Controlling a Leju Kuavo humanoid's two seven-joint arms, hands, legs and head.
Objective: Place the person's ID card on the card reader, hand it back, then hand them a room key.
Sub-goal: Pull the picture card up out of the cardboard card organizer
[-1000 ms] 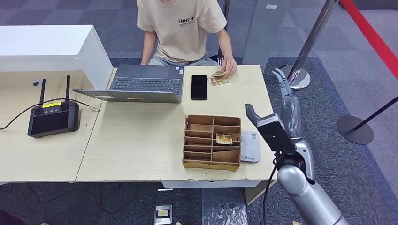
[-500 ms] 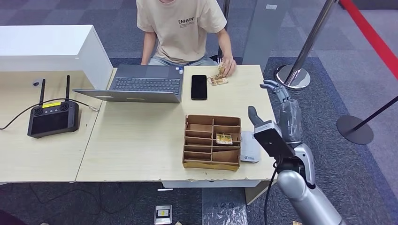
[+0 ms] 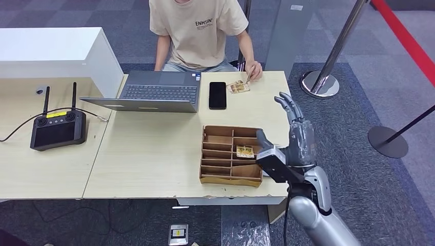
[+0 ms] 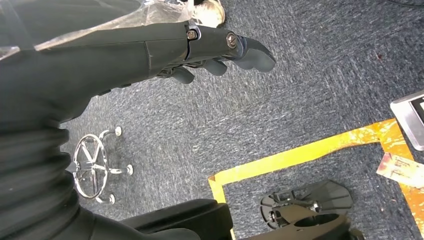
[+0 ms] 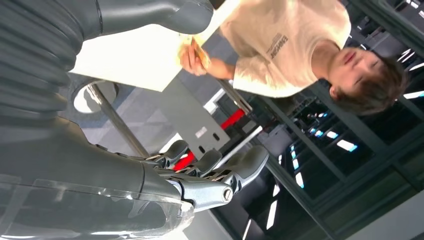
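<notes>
Mock reception desk inside office or lab hall. Pale wooden desk [image 3: 149, 154] centre; grey open laptop [image 3: 154, 92] at 11 o'clock, black smartphone [image 3: 217, 95] at 12. White raised counter block [image 3: 56, 54] at 10 o'clock. Black antenna remote controller [image 3: 57, 125] at 9 o'clock, cabled. Brown cardboard compartment tray [image 3: 231, 155] near centre. Chrome queue stanchion [image 3: 333, 56] with red barrier belt [image 3: 405, 36] at 2 o'clock. Blue-grey carpet tiles [image 3: 77, 13] at 12 o'clock. Yellow floor tape [image 4: 300, 155] in left wrist view. Person in beige T-shirt [image 3: 197, 31] seated at 12 o'clock.
</notes>
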